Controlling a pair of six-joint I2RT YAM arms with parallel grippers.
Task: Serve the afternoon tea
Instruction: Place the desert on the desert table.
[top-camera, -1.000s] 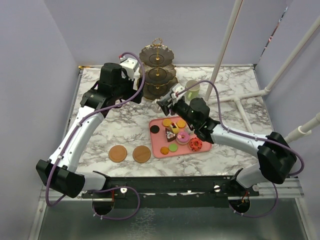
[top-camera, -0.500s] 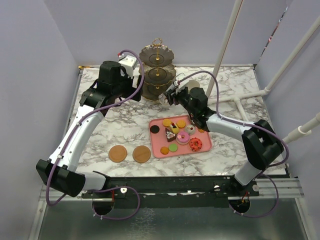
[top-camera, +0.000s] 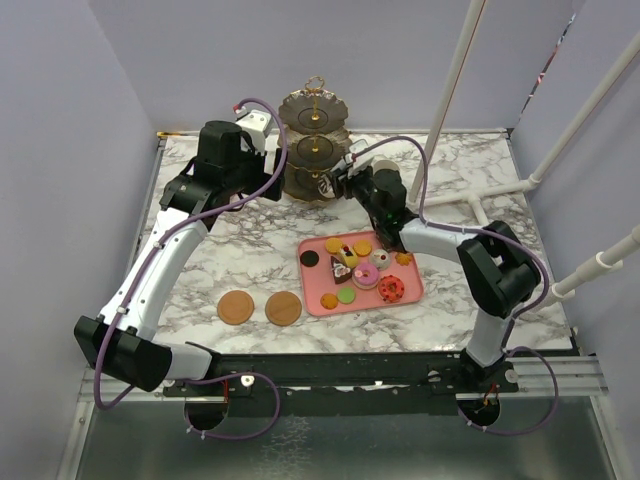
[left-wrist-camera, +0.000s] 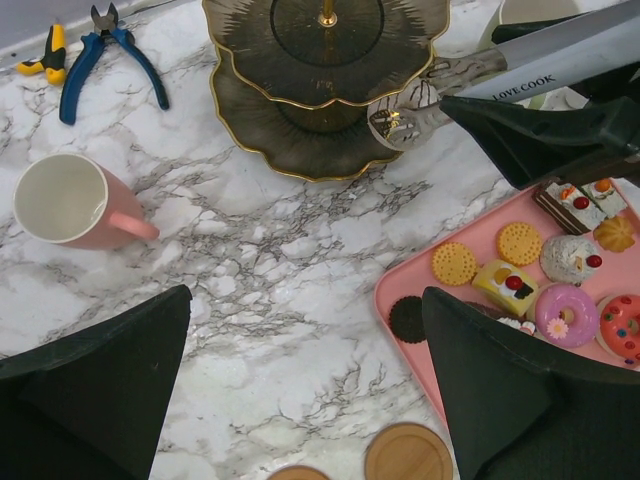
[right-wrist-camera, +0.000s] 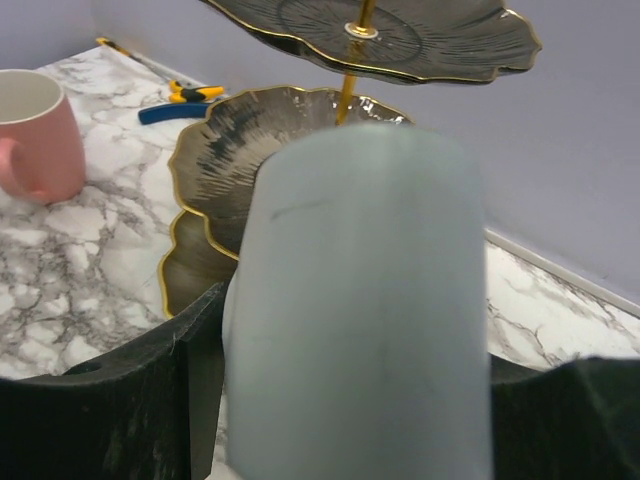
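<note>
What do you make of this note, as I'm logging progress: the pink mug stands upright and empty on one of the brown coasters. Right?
Not quite. The pink mug does stand upright and empty, but on the bare marble table, not on a coaster. The left wrist view shows this. In the top view, one brown coaster and the other lie bare.

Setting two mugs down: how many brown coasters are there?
2. The left coaster and the right coaster lie side by side, apart, left of the pink tray. None seems hidden.
</note>
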